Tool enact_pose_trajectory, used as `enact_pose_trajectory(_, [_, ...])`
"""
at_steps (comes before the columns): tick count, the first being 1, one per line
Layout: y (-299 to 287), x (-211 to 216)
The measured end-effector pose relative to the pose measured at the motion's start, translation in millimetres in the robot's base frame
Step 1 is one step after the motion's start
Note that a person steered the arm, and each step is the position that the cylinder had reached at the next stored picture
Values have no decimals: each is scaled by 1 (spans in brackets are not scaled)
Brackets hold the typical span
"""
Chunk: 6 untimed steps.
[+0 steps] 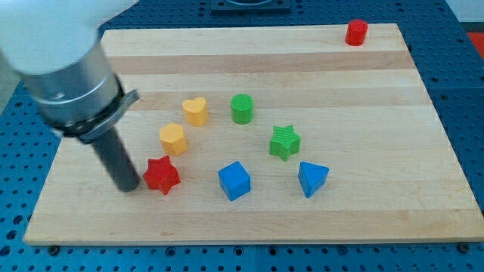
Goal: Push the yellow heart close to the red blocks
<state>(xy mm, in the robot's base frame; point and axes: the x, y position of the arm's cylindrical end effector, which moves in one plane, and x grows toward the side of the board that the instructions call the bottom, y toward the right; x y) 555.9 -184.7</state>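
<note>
The yellow heart (195, 110) sits left of the board's middle. A red star (161, 176) lies below it near the view's bottom left. A red cylinder (356, 32) stands far off at the view's top right corner. My tip (127, 186) rests on the board just left of the red star, close to touching it. The tip is well below and left of the yellow heart.
A yellow hexagon (172, 139) lies between the heart and the red star. A green cylinder (242, 109) stands right of the heart. A green star (284, 142), a blue cube (234, 180) and a blue triangle (312, 178) lie to the right. The wooden board (363, 219) has blue table around it.
</note>
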Motion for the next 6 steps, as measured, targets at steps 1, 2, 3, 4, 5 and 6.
enact_pose_trajectory(1, [11,27])
enact_pose_trajectory(2, [44,16])
enact_pose_trajectory(3, [57,-8])
enact_pose_trajectory(4, [56,-43])
enact_pose_trajectory(5, [56,-72])
enact_pose_trajectory(6, [59,-101])
